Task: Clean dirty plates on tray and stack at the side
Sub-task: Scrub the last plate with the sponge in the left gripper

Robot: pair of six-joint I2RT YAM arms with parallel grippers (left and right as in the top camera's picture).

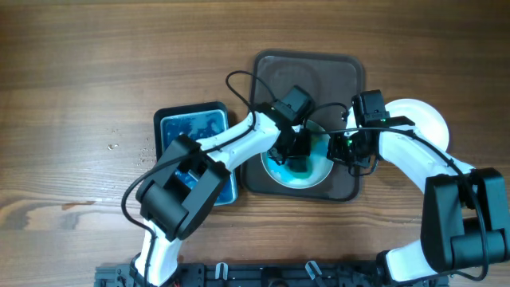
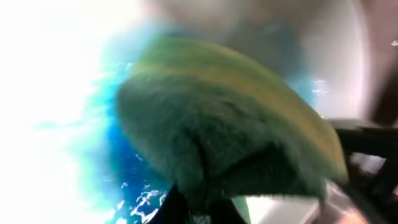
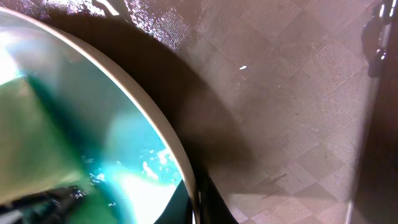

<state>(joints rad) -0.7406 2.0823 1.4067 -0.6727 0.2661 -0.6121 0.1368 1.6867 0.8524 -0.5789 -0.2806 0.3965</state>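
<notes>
Blue-filmed plate (image 1: 276, 175) lies in the near half of the tray (image 1: 319, 72). Left pincer (image 1: 293, 151), closed narrow on a green sponge (image 2: 224, 124), presses it onto this plate. Right pincer (image 1: 344, 153) is clamped on the plate's right rim. Farther right, a white plate (image 1: 426, 119) rests on the bench (image 1: 80, 64).

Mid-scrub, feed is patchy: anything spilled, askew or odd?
Nothing major: the blue film sits inside the plate on the tray. A few pale specks dot the table left of the black tray.
</notes>
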